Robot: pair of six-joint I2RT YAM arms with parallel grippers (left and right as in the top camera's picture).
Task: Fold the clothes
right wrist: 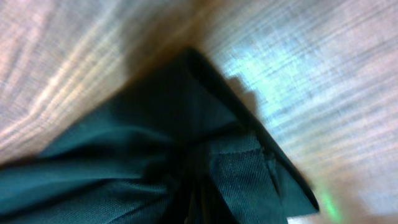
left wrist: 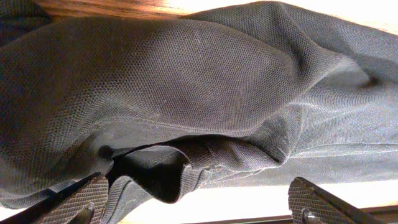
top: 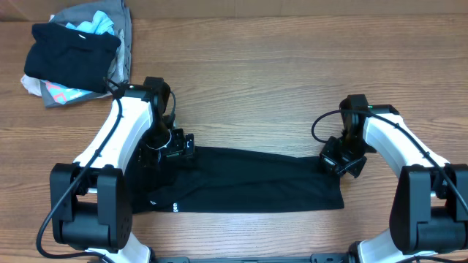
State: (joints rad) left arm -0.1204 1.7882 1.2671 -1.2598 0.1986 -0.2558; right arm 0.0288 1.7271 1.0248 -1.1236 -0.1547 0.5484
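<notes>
**Q:** Where does the T-shirt (top: 248, 183) lie on the table (top: 292, 73)?

**A:** It lies flat as a long dark band along the near edge, running left to right between the two arms. A small white mark (top: 175, 207) shows near its lower left edge. The heap of mixed garments (top: 73, 51) sits well apart, at the far left corner.

**Q:** What is the condition of the left gripper (top: 179, 146)?

**A:** It is fully spread and holds nothing. It sits over the upper left end of the band. In the left wrist view both finger pads (left wrist: 81, 198) stand wide apart at the bottom of the frame, and wrinkled fabric fills the space ahead of them. A loose fold lies just beside the left pad.

**Q:** And the right gripper (top: 338, 162)?

**A:** It is closed at the band's upper right corner. The right wrist view is blurred and the fingers themselves cannot be made out. The fabric (right wrist: 205, 162) gathers in creases toward the bottom centre of that view, where the jaws meet, so the corner is pinched. Bare wood surrounds the corner on the top and right sides.
</notes>
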